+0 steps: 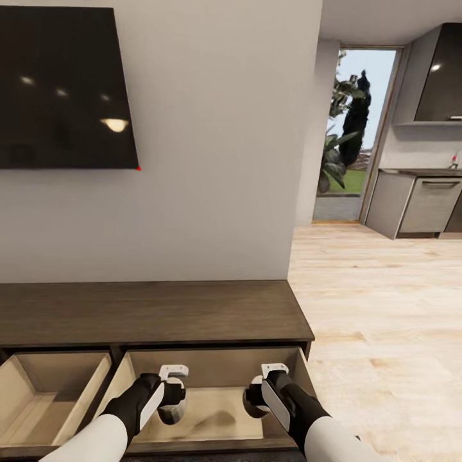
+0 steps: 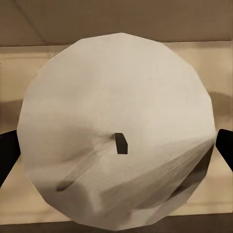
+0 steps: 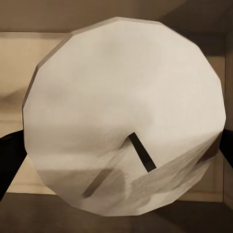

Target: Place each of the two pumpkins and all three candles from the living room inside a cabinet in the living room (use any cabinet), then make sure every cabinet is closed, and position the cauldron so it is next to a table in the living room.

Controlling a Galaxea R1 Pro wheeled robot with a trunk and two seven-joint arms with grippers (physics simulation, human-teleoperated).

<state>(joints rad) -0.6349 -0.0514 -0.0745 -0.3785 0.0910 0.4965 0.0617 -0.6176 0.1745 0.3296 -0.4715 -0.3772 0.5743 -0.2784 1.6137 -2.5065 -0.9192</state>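
Note:
Two drawers of the long dark-brown cabinet (image 1: 147, 312) stand open, showing pale beige insides. Both my grippers hang over the right drawer (image 1: 218, 369). My left gripper (image 1: 172, 399) is shut on a white candle (image 2: 116, 121), whose round top and dark wick face the left wrist camera; the dark fingers (image 2: 7, 156) press its sides. Across the same drawer, my right gripper (image 1: 256, 396) is shut on another white candle (image 3: 126, 111), with fingers (image 3: 9, 160) on either side. In the head view both candles are only partly hidden by the grippers.
The left drawer (image 1: 19, 385) is open with nothing showing in it. A black screen (image 1: 64, 90) hangs on the wall above the cabinet. Light wood floor (image 1: 378, 308) runs to the right toward kitchen cupboards (image 1: 423, 205) and a glass door (image 1: 353, 135).

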